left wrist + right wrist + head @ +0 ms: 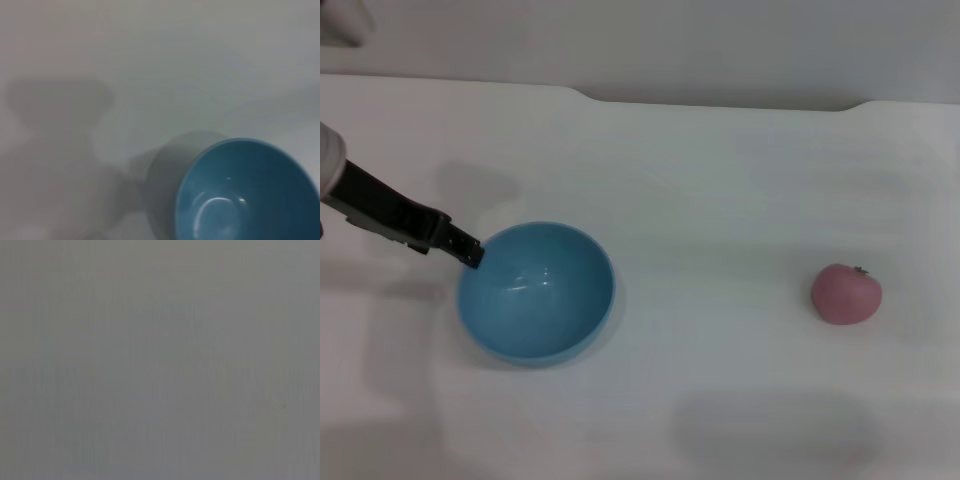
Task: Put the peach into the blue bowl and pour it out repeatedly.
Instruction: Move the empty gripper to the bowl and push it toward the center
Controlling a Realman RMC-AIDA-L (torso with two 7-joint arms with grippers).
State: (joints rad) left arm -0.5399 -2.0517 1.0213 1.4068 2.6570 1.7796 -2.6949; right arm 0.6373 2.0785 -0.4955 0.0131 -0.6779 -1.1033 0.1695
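- Nearest the head camera sits the blue bowl [536,292], upright on the white table [720,180], on the robot's left side, with nothing inside it.
- Left gripper [470,250] reaches in from the left, its dark tip at the bowl's rim on the left side; whether its jaws are apart, together or clamped on the rim I cannot tell, since only one dark tip shows.
- From the left wrist view the bowl [245,195] appears from above and to one side, hollow and bare, its shadow spread on the table beside it.
- Well apart from the bowl, far over on the robot's right, lies the peach [846,294], resting on the table with its small dark stem on top.
- Right gripper is not in view; its wrist camera shows only a plain grey surface.
- As I judge it, the step in hand is the start of a round: fruit out, bowl empty, so the peach wants picking up and dropping in.
- The next move likely calls for the left arm, being on the bowl's side, to come down to its left rim and close gently on it.
- Nothing else lies between fruit and bowl; the round fruit may roll if nudged.
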